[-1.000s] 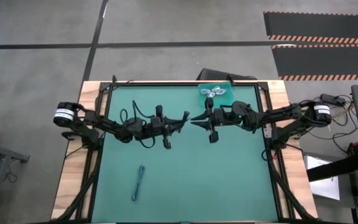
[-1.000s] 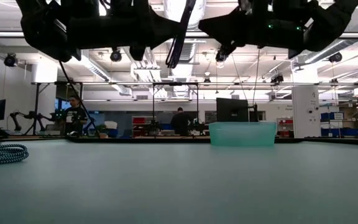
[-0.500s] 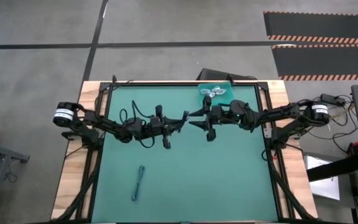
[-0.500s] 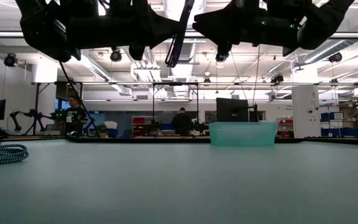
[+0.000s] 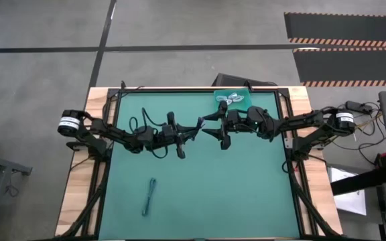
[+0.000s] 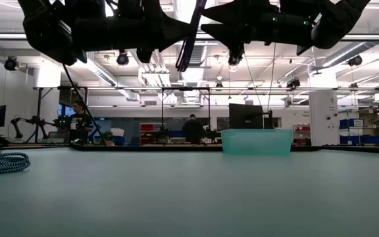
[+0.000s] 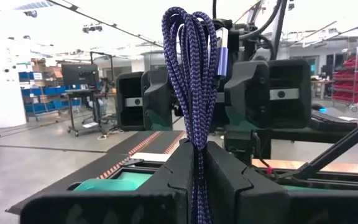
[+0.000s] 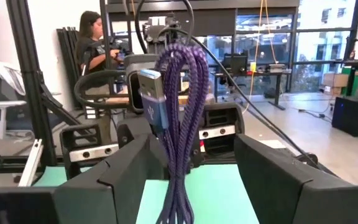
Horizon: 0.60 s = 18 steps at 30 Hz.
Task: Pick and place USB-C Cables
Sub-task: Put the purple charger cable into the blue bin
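Purple braided USB-C cable bundle (image 7: 194, 106) hung folded between the two grippers above mid-table, pinched tight by the left gripper (image 7: 194, 165) at its lower end, loops up, metal plug at the side. Right wrist view showed the same bundle (image 8: 178, 112) standing in the gap of the right gripper (image 8: 188, 168), whose fingers were spread wide on either side; could not see them touching the cable. In the high view, left gripper (image 5: 191, 128) and right gripper (image 5: 210, 124) met nose to nose near the table's centre, both raised off the mat. White coiled cables (image 5: 231, 98) lay in the teal bin (image 5: 243, 102) at the far edge, close behind the right arm. Blue-grey cable bundle (image 5: 150, 197) lay straight on the green mat (image 5: 246, 187), nearer the front left, well apart from both arms. Low view showed that braided bundle (image 6: 2, 162) at the left edge and the bin (image 6: 256, 141) far back.
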Available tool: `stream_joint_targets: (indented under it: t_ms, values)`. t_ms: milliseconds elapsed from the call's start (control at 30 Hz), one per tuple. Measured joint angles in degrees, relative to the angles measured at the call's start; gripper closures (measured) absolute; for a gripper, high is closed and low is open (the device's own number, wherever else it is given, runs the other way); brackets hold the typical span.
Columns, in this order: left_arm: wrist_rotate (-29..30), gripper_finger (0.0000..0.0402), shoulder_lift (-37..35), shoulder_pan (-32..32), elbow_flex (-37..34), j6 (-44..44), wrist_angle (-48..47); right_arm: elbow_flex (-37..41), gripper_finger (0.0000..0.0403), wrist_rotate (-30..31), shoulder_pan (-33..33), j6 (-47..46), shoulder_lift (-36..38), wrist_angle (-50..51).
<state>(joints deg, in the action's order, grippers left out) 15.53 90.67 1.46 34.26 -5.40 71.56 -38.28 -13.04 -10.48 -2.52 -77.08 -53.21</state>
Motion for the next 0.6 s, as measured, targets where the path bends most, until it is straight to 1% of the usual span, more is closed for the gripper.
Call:
stream_joint_targets:
  t_ms: [100,600]
  values:
    - [1.04,0.0389,0.02,-0.36,0.18,-0.01,0.32,-0.63,0.0175,-0.13,0.08,-0.09,0.0,0.64]
    - [0.83,0.0389,0.07,-0.64,3.65,-1.47,-0.09,-1.62,0.0174,-0.35,0.09,-0.52,0.02,0.66]
